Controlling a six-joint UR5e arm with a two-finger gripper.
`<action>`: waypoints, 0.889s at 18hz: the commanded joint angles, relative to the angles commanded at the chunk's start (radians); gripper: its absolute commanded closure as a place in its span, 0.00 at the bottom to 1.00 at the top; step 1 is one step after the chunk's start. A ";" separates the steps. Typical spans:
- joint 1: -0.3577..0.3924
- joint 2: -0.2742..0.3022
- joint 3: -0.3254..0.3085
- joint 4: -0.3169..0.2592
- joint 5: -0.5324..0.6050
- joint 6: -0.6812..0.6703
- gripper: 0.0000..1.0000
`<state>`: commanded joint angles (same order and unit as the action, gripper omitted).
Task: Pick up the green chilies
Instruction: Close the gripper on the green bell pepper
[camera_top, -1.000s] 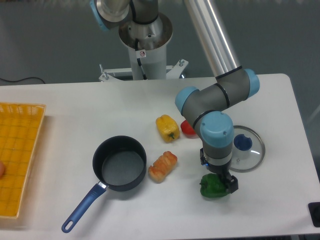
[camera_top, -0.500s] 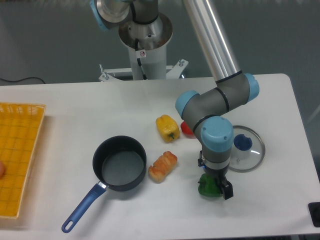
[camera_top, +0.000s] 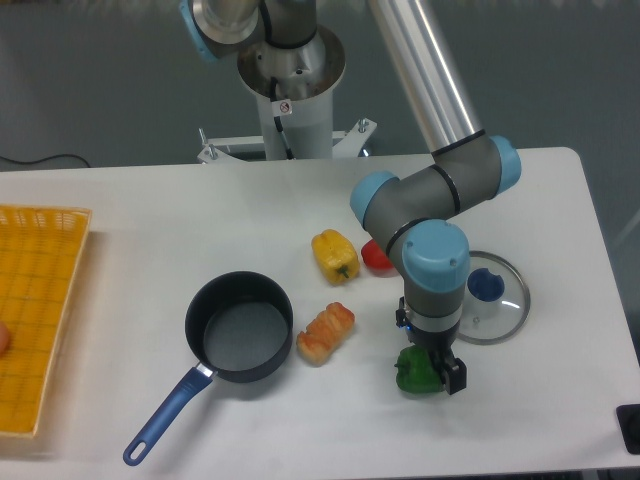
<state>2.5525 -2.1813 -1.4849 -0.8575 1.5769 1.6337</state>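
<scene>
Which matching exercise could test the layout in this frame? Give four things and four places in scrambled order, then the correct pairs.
Things:
1. green chilies
2. yellow pepper
3. glass lid
4. yellow basket

Places:
A. at the table's left edge
B. flat on the table, right of the arm's wrist
C. under the gripper, near the front edge
D. just behind the pot, toward the middle of the table

Pairs: 1-C, 2-D, 3-B, 4-A
</scene>
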 joint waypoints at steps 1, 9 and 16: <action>0.000 -0.005 0.000 0.000 0.000 0.000 0.01; 0.000 -0.017 0.008 0.000 0.009 -0.005 0.01; -0.003 -0.035 0.006 0.000 0.011 -0.008 0.01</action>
<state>2.5495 -2.2166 -1.4788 -0.8575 1.5877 1.6260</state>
